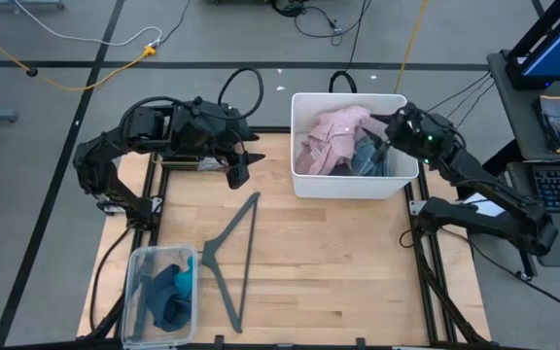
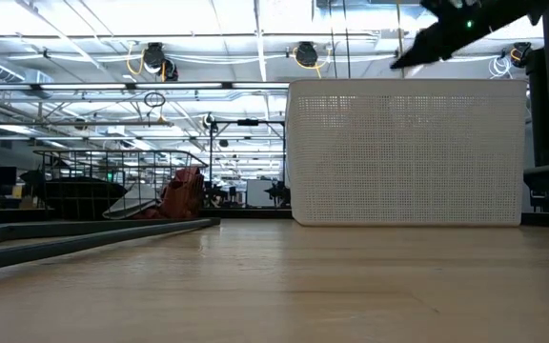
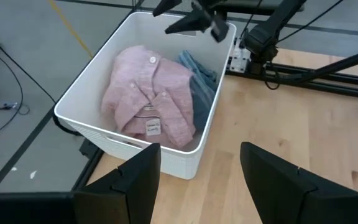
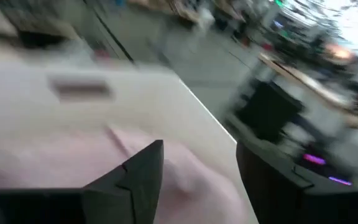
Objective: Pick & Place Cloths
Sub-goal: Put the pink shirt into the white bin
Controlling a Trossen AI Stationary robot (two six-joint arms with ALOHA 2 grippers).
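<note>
A pink shirt (image 1: pixel 331 136) with a white tag (image 3: pixel 152 127) lies crumpled in the white bin (image 1: pixel 304 185), beside a blue-grey cloth (image 1: pixel 367 158). A teal and blue cloth (image 1: pixel 171 290) lies in a clear tub (image 1: pixel 134 262) at the near left. My right gripper (image 1: pixel 381 124) hovers open above the bin's right side, over the cloths, with nothing between its fingers (image 4: pixel 142 174). My left gripper (image 1: pixel 239 167) hangs open above the table left of the bin, pointing toward it and holding nothing.
A thin grey hanger (image 1: pixel 231 251) lies flat on the wood between the tub and the bin. The bin (image 2: pixel 408 152) stands at the table's far right. Bare wood (image 1: pixel 358 272) stretches across the near right.
</note>
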